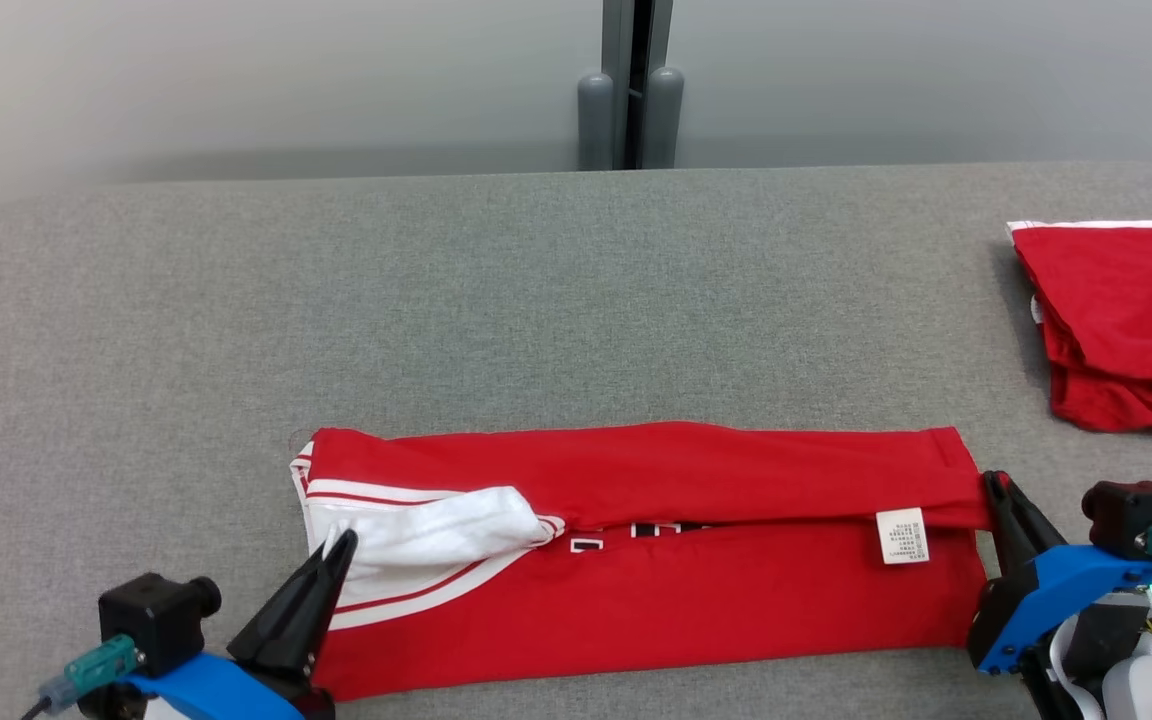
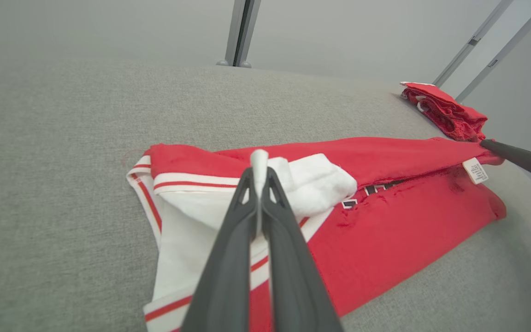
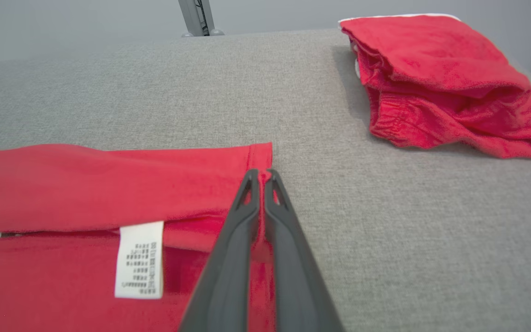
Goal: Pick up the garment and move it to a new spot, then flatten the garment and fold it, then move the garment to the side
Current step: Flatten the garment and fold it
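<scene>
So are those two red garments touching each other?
No, a strip of bare grey table lies between the long red shirt and the folded red garment.

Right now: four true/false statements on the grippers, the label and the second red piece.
1. The left gripper is shut on white fabric of the garment. True.
2. The right gripper hangs wide open. False: it is shut on the garment's red right-end edge.
3. A white label shows near the garment's right end. True.
4. The folded red piece lies on the robot's left. False: it lies far right, apart from the garment.
</scene>
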